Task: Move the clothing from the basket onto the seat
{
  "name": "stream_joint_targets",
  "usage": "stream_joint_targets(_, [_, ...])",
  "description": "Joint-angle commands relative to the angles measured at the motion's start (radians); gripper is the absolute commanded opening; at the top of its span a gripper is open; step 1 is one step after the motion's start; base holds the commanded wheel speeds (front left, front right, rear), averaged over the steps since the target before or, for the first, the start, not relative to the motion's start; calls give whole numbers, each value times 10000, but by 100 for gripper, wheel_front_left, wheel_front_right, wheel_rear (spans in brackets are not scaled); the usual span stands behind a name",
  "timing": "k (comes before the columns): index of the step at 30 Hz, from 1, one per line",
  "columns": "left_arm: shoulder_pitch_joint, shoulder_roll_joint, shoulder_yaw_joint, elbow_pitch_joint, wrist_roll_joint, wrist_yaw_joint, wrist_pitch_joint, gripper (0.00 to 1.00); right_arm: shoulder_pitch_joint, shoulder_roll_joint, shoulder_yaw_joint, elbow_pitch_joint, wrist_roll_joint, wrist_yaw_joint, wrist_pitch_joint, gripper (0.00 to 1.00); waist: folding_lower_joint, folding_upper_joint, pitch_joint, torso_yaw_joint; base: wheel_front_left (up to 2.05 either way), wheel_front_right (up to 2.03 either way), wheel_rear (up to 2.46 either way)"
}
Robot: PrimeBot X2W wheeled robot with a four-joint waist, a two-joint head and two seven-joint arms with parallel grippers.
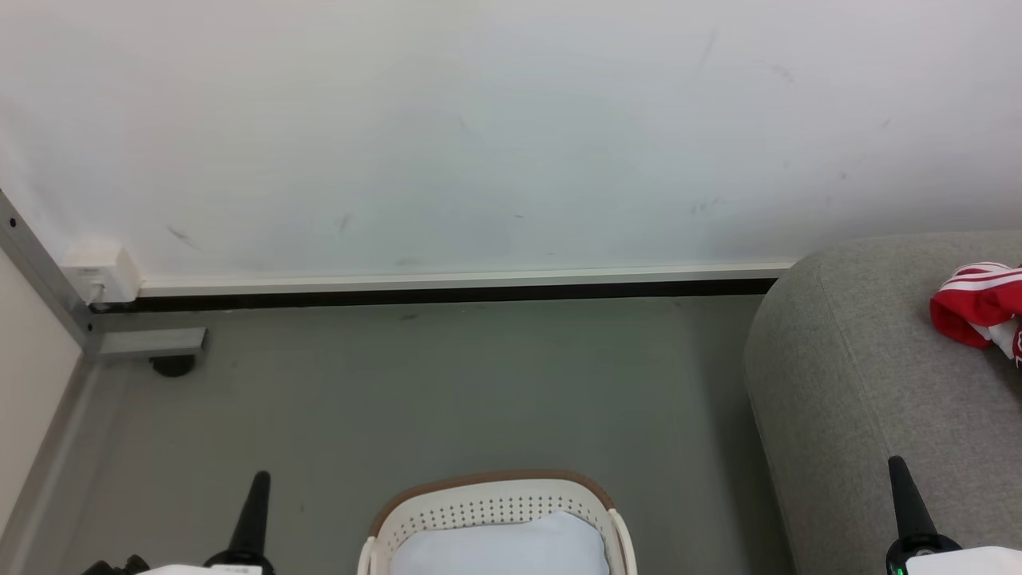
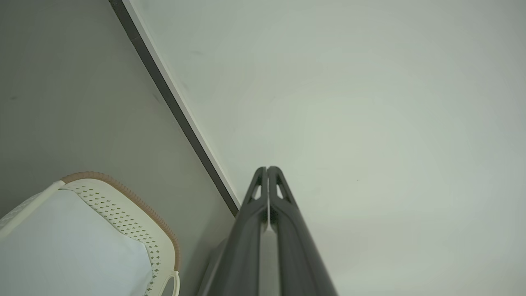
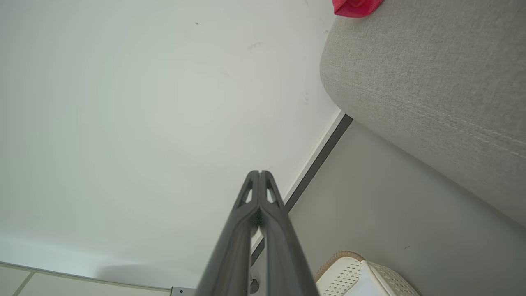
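left fingers: yours are pressed together, holding nothing, tips aimed at the white wall
right fingers: closed as well, nothing between them, raised beside the sofa seat
laundry basket: on the grey floor, between your two arms, brown rim toward the wall
clothing: red garment with white stripes, lying on the sofa seat, to your right and well apart from the laundry basket
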Motion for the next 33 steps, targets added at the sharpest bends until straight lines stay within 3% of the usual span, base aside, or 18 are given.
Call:
stream_joint_targets(1, [-194,87,39,-90,-198,-39,64,0,-180,-75,-51,-114,246,-13,61,0,0,0,5,8,0,0,0])
stream_joint_targets(33, [-612,113,266,-165,-2709,-95,746,0,-369,-89,-393,-445,2710,-18,749,0,0,0,143,216,0,0,0])
